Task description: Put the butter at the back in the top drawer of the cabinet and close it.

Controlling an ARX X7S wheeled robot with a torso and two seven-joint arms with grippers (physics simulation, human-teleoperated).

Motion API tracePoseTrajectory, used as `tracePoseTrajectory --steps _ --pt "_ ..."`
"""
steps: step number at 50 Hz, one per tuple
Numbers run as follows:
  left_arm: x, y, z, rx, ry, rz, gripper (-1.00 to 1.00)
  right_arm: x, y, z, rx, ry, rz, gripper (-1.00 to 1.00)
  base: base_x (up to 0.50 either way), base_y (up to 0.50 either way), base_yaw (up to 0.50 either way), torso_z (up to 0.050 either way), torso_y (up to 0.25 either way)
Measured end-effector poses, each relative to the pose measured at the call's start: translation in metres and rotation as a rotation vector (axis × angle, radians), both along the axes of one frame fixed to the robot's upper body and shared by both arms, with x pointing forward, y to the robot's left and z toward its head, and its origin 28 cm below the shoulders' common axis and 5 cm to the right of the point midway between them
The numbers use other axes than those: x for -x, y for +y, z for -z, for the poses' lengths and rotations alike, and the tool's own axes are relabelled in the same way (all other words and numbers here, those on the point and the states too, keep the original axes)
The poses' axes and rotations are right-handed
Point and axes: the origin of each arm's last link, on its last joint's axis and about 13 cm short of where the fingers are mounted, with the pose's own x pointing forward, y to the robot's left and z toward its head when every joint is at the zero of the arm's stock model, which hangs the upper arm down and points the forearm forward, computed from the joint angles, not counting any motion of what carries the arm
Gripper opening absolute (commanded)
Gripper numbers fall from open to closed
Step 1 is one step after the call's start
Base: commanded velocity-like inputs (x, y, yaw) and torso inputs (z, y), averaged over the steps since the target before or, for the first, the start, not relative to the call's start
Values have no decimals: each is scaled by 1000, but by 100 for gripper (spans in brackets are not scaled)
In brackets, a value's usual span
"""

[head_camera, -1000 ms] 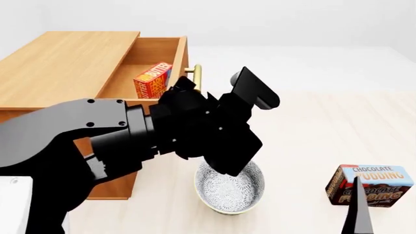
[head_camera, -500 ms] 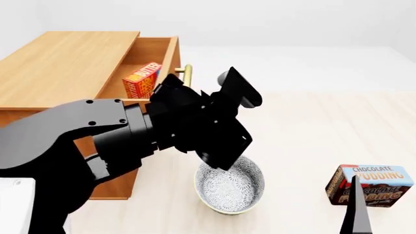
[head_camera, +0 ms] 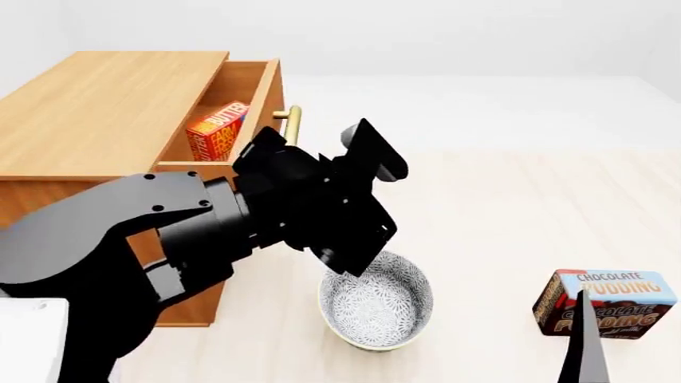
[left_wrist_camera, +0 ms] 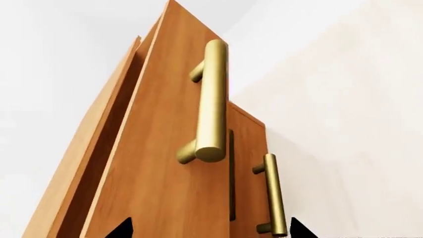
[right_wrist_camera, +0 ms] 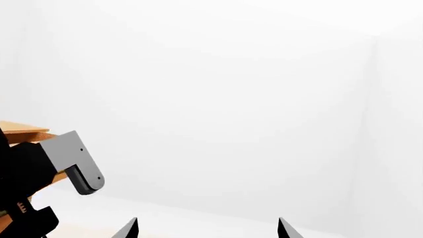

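Observation:
The butter stands inside the top drawer, which sticks out part way from the cabinet. My left arm's black hand is right in front of the drawer front, just below its brass handle. In the left wrist view the drawer front and handle fill the picture. My left gripper is open with nothing between its tips. My right gripper is open and empty, low at the right.
A patterned bowl sits on the floor just below my left hand. The chocolate pudding box stands at the right, behind my right gripper's tip. A lower drawer's handle shows beneath the top one.
The top drawer has slid further into the cabinet, carrying the butter with it. My left hand has followed it leftward. The right arm has stayed still.

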Motion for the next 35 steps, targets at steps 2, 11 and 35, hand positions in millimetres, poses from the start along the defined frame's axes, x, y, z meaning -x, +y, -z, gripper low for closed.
tracePoseTrajectory --steps 2,11,35 --pt "-1 1 1 -3 2 -6 100 0 0 0 0 0 0 100 0 0 0 0 0" --pt "-7 6 5 -20 7 -37 100 0 0 0 1 0 0 100 0 0 0 0 0" --pt "-22 20 10 -61 17 -136 100 0 0 0 2 -1 -2 100 0 0 0 0 0"
